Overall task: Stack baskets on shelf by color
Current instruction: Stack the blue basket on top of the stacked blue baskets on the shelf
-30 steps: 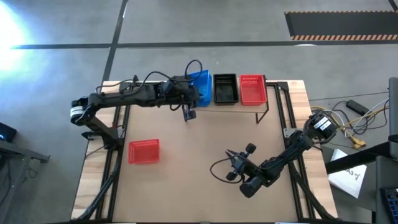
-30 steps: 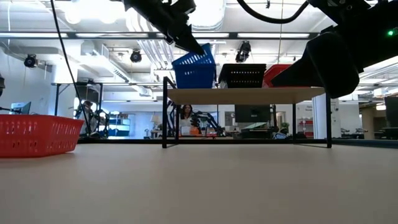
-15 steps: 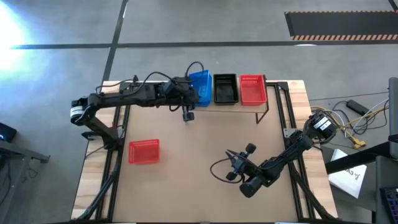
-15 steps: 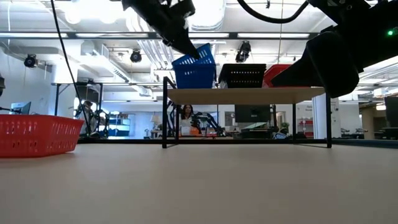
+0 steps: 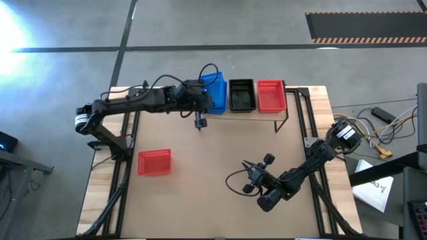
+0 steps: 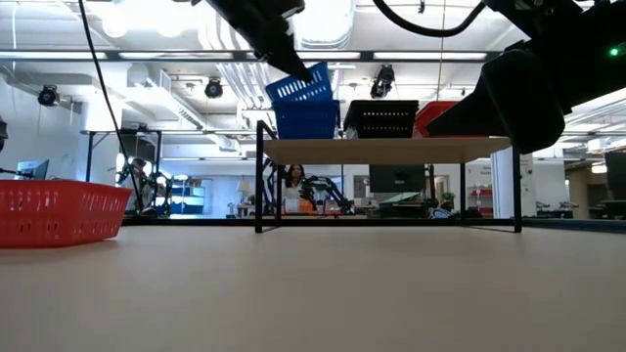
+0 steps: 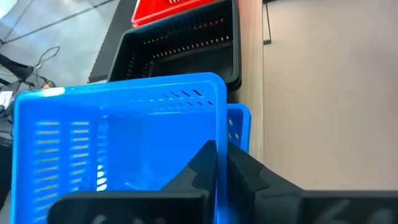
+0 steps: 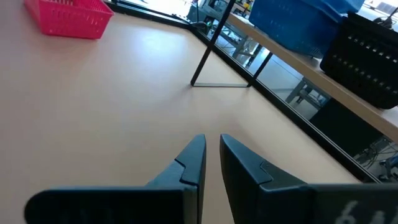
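1. Top blue plastic mesh basket (image 6: 302,86), small, shallow, rectangular w/ slotted walls: tilted, raised over a second blue basket (image 6: 306,119) that sits on the shelf.
2. Left gripper (image 7: 219,163) at the shelf's left end, fingers pinched shut on the near wall of the tilted blue basket; wall seen between the two dark fingers (image 7: 202,163) in the left wrist view.
3. Small raised shelf (image 6: 386,150), light wood plank top on thin black metal legs, at the far edge of the table (image 5: 220,167).
4. On the shelf in a row, seen from above: blue at left, black mesh basket (image 5: 241,95) in the middle, red mesh basket (image 5: 270,95) at right; each just beside the next.
5. One more red mesh basket (image 5: 154,161) flat on the tabletop, near-left area, well apart from the shelf.
6. Right gripper (image 8: 211,154) low over the table's near-right part, fingers narrow, nearly together, holding nothing; pointed toward the shelf.
7. Right arm bulk (image 6: 518,93) covers the red shelf basket partly in the low view.
8. Cables (image 5: 383,127) on the floor beside the table's right side.
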